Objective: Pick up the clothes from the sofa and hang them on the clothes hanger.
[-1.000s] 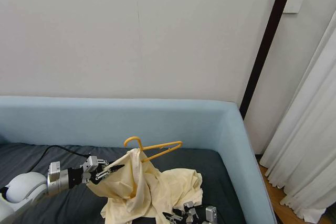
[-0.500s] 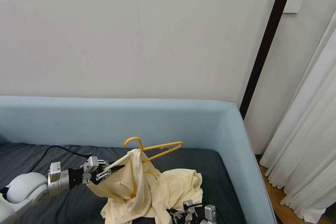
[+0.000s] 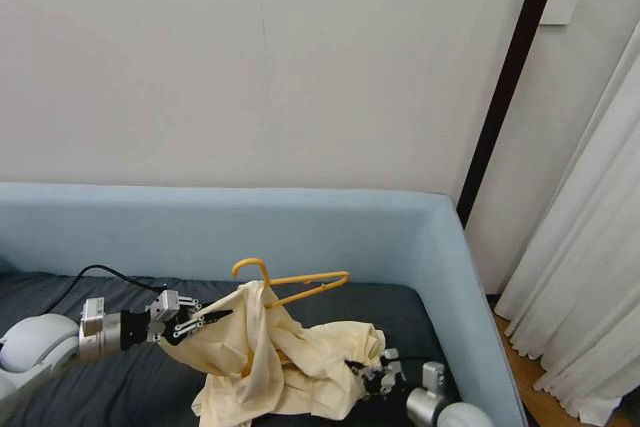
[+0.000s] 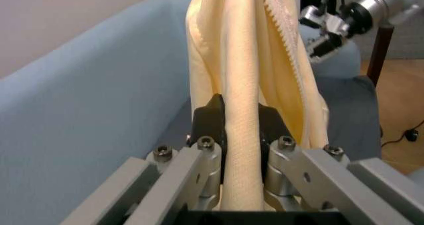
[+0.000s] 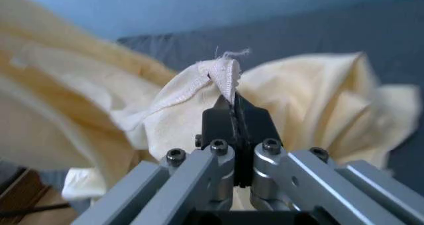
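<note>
Closest, by the front edge of the sofa seat [image 3: 60,297] and toward its right end, the right tool [image 3: 366,373] is closed on a hem corner of the pale yellow garment [image 3: 270,367]. In the right wrist view the stitched edge stands up, pinched between the two dark pads [image 5: 217,121] with no gap. The garment lies in a loose heap on the dark grey seat, just left of this tool, and rises to a peak in its middle. At the left side of the heap the left tool [image 3: 212,317] reaches in from the left end of the seat and clamps a thick rolled fold of the same garment. Behind it, the upper cloth is draped over an orange hanger [image 3: 305,280], whose hook and one arm stick out. Farther back are the light blue backrest [image 3: 300,222] and the white wall [image 3: 250,67].
</note>
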`<state>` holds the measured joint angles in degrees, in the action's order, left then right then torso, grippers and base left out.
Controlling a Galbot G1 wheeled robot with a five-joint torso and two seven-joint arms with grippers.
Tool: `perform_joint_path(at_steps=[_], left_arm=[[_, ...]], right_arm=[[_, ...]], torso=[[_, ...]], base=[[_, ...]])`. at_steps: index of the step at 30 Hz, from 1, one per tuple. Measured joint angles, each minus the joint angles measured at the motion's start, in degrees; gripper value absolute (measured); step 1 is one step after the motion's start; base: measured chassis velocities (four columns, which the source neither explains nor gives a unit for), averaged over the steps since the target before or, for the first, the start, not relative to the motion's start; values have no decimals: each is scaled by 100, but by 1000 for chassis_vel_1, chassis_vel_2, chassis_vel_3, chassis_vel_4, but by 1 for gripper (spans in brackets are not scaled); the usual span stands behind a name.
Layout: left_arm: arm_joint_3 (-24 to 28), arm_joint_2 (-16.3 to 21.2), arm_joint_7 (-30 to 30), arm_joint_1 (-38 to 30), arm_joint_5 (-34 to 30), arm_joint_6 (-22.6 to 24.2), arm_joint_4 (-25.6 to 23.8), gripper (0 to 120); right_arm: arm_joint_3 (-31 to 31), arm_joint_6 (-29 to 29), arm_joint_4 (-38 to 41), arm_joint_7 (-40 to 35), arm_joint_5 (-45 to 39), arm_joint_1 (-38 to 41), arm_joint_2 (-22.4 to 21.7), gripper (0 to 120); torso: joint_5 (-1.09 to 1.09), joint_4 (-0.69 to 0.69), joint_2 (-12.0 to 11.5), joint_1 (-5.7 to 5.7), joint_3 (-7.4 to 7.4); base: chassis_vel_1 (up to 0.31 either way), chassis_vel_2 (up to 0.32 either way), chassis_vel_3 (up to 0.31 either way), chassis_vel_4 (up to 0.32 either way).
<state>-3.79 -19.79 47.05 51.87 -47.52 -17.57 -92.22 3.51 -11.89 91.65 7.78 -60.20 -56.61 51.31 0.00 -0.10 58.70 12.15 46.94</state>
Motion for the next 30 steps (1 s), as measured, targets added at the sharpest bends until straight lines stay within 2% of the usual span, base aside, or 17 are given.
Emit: perform_joint_path(at_steps=[5,12,19,26,30], left_arm=[[-47,131,253,-34,-79,-185,-36,6],[-133,282,539,-75,-104,-382,-103,6],[-204,328,764,-121,85,-455,-239,6],[-220,268,734,-134,316,-454,-191,6],[-190,256,518,-156,549,-374,-113,6]], right_arm=[[-238,-185,335,-334,-200,165,-348,0],[-326,-540,666,-824,-562,516,-591,0],[-479,-733,1167,-1118,-576,851,-945,0],[-670,-802,1825,-1283,-492,836,-1264,0],[-757,-936,2285,-1506,-455,787,-1432,0]], torso=[[0,2,0,0,0],[1,2,0,0,0],[0,2,0,0,0],[-1,1,1,0,0],[0,1,1,0,0]], base=[[0,0,0,0],[0,0,0,0],[0,0,0,0],[0,0,0,0],[0,0,0,0]])
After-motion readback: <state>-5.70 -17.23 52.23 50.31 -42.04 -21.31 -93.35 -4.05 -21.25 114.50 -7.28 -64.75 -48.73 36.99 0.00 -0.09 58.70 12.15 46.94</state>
